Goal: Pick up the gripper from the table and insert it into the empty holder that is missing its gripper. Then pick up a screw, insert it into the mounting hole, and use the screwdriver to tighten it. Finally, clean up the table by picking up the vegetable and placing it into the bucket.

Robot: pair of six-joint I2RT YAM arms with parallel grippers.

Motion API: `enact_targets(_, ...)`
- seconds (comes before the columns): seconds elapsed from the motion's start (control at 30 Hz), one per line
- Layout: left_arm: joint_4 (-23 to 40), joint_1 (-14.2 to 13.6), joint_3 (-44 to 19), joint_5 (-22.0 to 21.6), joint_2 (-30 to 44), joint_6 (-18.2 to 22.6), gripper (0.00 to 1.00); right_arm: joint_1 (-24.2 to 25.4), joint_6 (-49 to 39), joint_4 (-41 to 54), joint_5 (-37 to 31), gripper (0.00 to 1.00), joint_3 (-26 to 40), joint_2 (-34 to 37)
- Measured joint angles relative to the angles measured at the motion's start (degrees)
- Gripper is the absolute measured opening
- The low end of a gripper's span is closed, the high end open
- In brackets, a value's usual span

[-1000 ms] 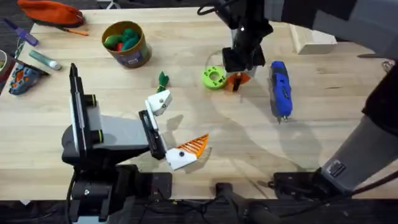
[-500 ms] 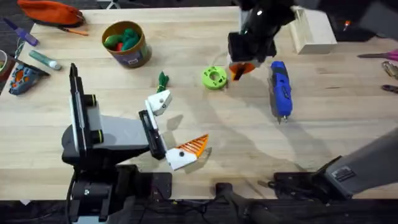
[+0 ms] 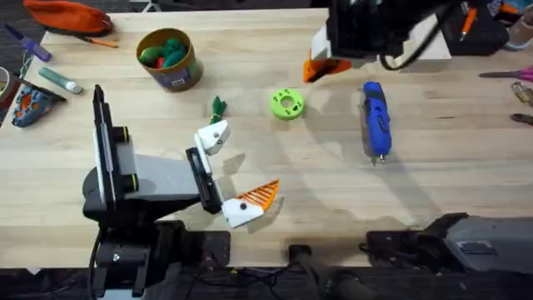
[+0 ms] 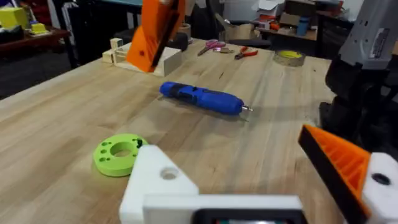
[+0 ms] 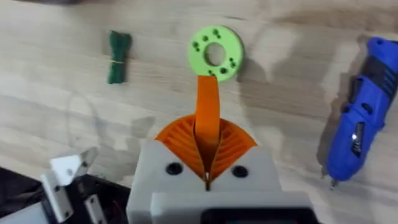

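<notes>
My right gripper (image 5: 207, 140) is shut on the gripper (image 3: 321, 68), a flat orange ribbed finger (image 5: 208, 109), and holds it in the air above the far side of the table. In the left wrist view the orange finger (image 4: 152, 31) hangs high over the table. My left gripper (image 3: 236, 167) stands open near the front edge; one side is the bare white holder (image 3: 213, 136) (image 4: 158, 180), the other bears an orange finger (image 3: 260, 196). The blue screwdriver (image 3: 375, 117) lies to the right. The dark-green vegetable (image 3: 218, 106) lies beyond the holder. The yellow bucket (image 3: 170, 58) stands at the far left. The screw stands in the green disc.
A round bright-green disc (image 3: 286, 104) lies between the vegetable and the screwdriver. A pale wooden box (image 3: 420, 46) sits at the far right. Tools and a pouch (image 3: 67, 17) lie along the far left. Scissors and pliers (image 3: 516, 79) lie at the right edge.
The right arm has lifted the orange finger off the table beside the green disc and risen up and away toward the far side. The left arm has not moved.
</notes>
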State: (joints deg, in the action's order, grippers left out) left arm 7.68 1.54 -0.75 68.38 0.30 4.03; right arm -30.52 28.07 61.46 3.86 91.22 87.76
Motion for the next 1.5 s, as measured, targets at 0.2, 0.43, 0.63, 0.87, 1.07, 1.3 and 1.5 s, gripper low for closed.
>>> enact_targets(0.2,0.0,0.0,0.0,0.0,0.0,0.0,0.987,0.0,0.7,-7.2,5.3,0.009,-8.7,-7.9)
enact_targets(0.43,0.0,0.0,0.0,0.0,0.0,0.0,0.986,1.7,3.2,-20.5,18.8,0.009,-22.8,-13.5)
enact_targets(0.63,0.0,0.0,0.0,0.0,0.0,0.0,0.986,7.8,5.7,-36.2,37.2,0.009,-34.4,-15.1)
enact_targets(0.87,0.0,0.0,0.0,0.0,0.0,0.0,0.985,14.3,11.9,-58.4,54.5,0.009,-48.1,-15.1)
enact_targets(1.07,0.0,0.0,0.0,0.0,0.0,0.0,0.985,15.3,17.4,-74.6,63.1,0.009,-56.6,-15.1)
enact_targets(1.3,0.0,0.0,0.0,0.0,0.0,0.0,0.985,15.3,23.3,-88.7,69.3,0.009,-62.1,-15.1)
enact_targets(1.5,0.0,0.0,0.0,0.0,0.0,0.0,0.985,15.3,26.4,-90.9,73.6,0.009,-63.5,-14.4)
